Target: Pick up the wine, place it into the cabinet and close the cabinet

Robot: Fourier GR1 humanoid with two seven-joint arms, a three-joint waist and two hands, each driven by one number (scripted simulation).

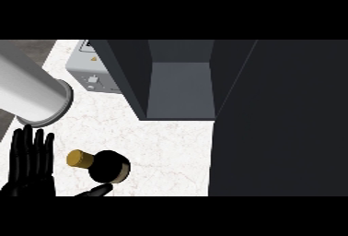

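Head view only. Step in hand: pickup, not yet done. The wine [108, 167] stands on the counter [163, 152] at lower left, seen from above, its gold cap [80, 158] toward the left and the dark body just right of it; nothing grips it. The left hand [28, 173] is at the lower-left edge, flat and spread with fingers pointing up, just left of the wine and apart from it. A black tip [95, 191] below the wine is probably that hand's thumb, but I can't tell whether it touches. No right hand is visible. The cabinet [180, 87] at upper centre is open, with a grey inside and nothing seen in it. The big dark panel filling the right is likely its door [279, 120]. As I judge it, the next move is to bring the fingers and thumb round the wine's body, lift it, carry it up and right into the opening while keeping off the cabinet's left wall, set it down upright, then swing the door shut. Writing: none on the wine from this angle. The grey appliance [92, 73] at upper left has knobs and a small triangle sticker, with its text too small to read. A white cylinder [31, 92] at far left has no markings, and I can't tell what it is.
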